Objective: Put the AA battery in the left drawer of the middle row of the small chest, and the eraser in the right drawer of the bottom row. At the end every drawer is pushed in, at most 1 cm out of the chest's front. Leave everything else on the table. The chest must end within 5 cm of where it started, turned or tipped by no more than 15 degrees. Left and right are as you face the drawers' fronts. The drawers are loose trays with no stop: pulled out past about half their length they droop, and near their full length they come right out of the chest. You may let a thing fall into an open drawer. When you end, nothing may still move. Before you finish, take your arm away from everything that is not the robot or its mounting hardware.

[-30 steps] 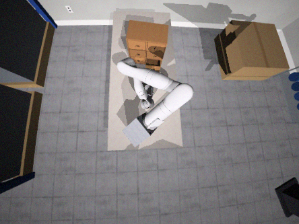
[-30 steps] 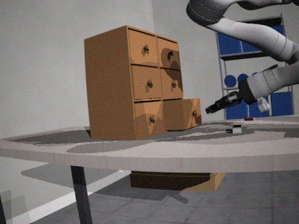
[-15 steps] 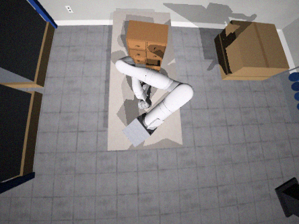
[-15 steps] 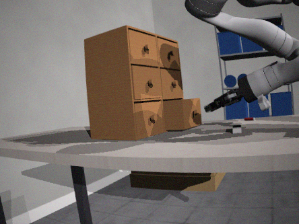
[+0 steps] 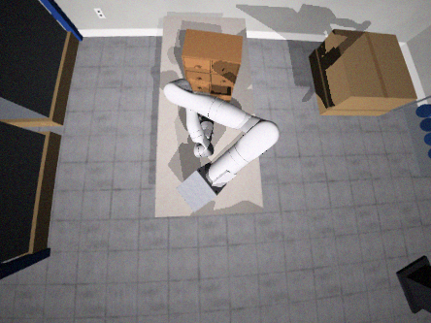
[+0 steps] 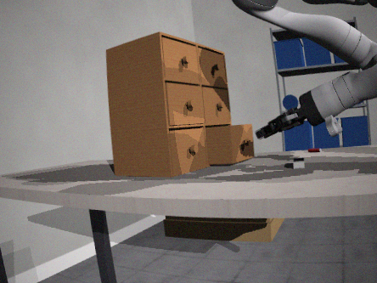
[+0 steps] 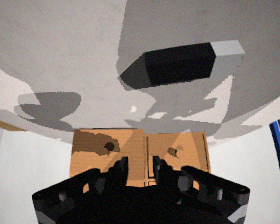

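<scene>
The small wooden chest stands at the far end of the table. Its bottom-row right drawer is pulled part way out; the other drawers look pushed in. My gripper hovers above the table in front of that open drawer, pointing at the chest, with its fingers a little apart and nothing between them. In the wrist view the fingers frame the chest front. A dark block with a pale end, the eraser, lies on the table below and behind the gripper. I cannot make out the battery for certain.
A small red thing lies further back on the table. A grey plate sits by the arm's base. A cardboard box stands on the floor to the right, and shelves with blue bins stand behind.
</scene>
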Controlling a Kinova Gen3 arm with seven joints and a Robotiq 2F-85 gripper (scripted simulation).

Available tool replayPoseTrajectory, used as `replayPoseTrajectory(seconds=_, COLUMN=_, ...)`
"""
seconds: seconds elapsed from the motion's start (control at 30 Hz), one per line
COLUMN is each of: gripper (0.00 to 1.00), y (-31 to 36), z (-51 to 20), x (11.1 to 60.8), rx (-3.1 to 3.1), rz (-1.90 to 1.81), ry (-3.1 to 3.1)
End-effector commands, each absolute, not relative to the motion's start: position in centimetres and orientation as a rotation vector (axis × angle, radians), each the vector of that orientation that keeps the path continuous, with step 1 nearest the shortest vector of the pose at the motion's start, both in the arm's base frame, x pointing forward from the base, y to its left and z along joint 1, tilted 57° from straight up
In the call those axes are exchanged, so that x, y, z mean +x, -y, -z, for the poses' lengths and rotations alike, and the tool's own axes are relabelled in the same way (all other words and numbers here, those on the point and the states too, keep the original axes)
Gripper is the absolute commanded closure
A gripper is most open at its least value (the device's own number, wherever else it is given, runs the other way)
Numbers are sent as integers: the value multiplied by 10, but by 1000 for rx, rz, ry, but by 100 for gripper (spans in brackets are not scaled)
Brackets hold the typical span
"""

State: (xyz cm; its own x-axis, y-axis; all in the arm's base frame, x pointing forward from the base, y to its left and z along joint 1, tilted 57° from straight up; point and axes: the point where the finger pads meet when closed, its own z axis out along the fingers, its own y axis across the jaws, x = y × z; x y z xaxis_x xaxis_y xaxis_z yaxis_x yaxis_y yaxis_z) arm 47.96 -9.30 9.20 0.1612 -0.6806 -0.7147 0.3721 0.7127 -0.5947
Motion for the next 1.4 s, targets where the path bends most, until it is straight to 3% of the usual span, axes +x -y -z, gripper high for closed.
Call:
replayPoseTrajectory(seconds=0.0, gripper=67, y=87, z=-92, x=481, rx=-311, rz=758, ry=-1185)
replayPoseTrajectory(seconds=1.37, gripper=67, y=6, z=-47, x=484, rx=-311, rz=758, ry=-1185)
